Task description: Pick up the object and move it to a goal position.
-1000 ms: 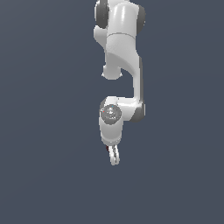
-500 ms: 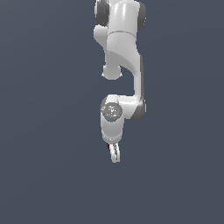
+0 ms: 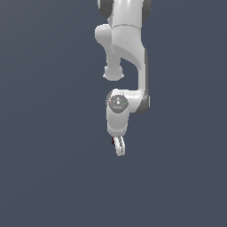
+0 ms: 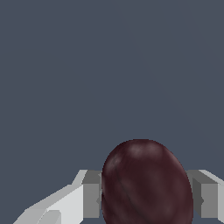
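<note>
The dark red-maroon ball sits between my two grey finger pads in the wrist view, touching both, with nothing but flat grey behind it. In the exterior view my white gripper hangs below the white arm, pointing down, and only a sliver of the ball shows at its side. The gripper is shut on the ball and holds it.
The white Panda arm reaches down from the top of the exterior view. All around is a plain dark grey-blue ground with no other objects or marker visible.
The arm and gripper have moved; the gripper sits further up the exterior view and slightly to the right of where it was, still holding the ball.
</note>
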